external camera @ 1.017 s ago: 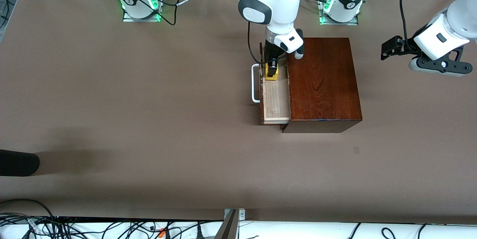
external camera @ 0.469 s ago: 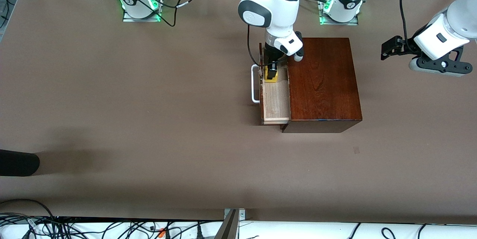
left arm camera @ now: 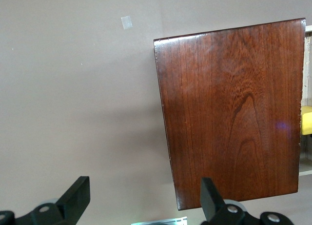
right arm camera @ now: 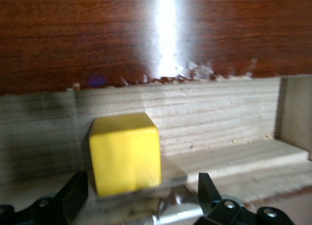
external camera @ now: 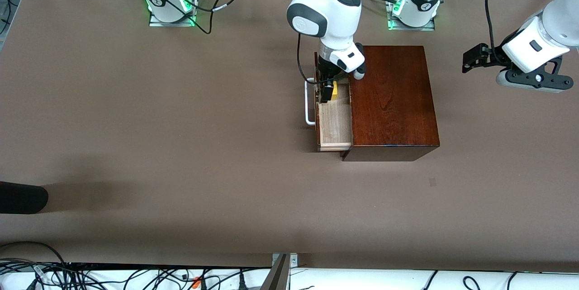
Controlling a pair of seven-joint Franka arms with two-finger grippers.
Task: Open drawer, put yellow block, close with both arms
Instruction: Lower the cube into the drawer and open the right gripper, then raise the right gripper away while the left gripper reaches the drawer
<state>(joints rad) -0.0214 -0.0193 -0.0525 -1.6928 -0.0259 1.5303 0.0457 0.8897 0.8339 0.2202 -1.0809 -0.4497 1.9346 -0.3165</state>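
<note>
The drawer (external camera: 335,120) is sitting pulled out of the mahogany box (external camera: 392,100), sticking out toward the right arm's end of the table, white handle (external camera: 309,102) on its front. The right gripper (external camera: 326,92) is hanging down inside the drawer's end farther from the front camera. In the right wrist view its fingers (right arm camera: 73,195) are standing spread wide, with the yellow block (right arm camera: 125,159) sitting between them on the pale drawer floor, and neither finger is pressing on it, so it's gripping nothing. The block is resting beside the drawer's inner wall, near the drawer's front.

The left gripper (external camera: 475,57) is waiting up in the air over bare table (external camera: 181,145) toward the left arm's end, well apart from the box. Its fingers (left arm camera: 75,198) are standing wide apart, holding nothing.
</note>
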